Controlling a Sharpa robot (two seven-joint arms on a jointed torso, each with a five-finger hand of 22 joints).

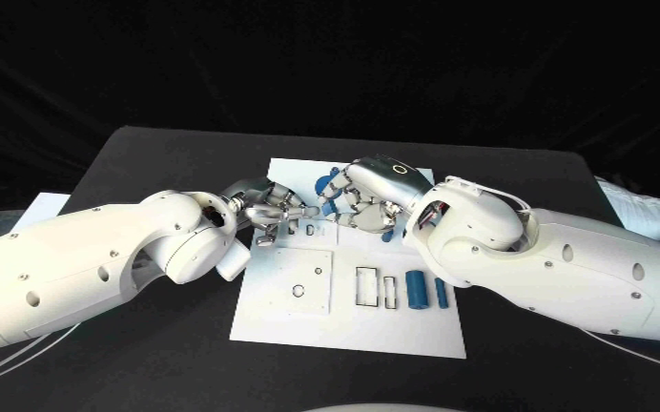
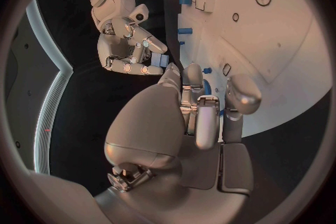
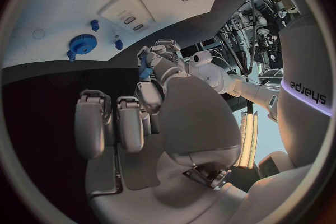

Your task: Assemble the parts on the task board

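Note:
The white task board [image 1: 344, 331] lies mid-table. Above its far half my left hand [image 1: 268, 207] and right hand [image 1: 371, 193] meet fingertip to fingertip. A small blue part [image 2: 161, 60] sits between them. In the left wrist view the right hand [image 2: 126, 47] pinches it just beyond my left hand's own fingers [image 2: 203, 112]. In the right wrist view the left hand [image 3: 159, 56] has its fingers near the same blue part [image 3: 145, 66]. The right hand bears it. A blue gear [image 1: 330, 183] stands on the board behind the hands.
Two blue cylinders [image 1: 417, 290] [image 1: 442, 293] lie at the board's right edge beside a rectangular recess [image 1: 367, 286]. Small blue pegs [image 3: 94, 24] stand near the gear [image 3: 83, 45]. White sheets lie at the table's left [image 1: 49, 204] and right [image 1: 632, 202] edges.

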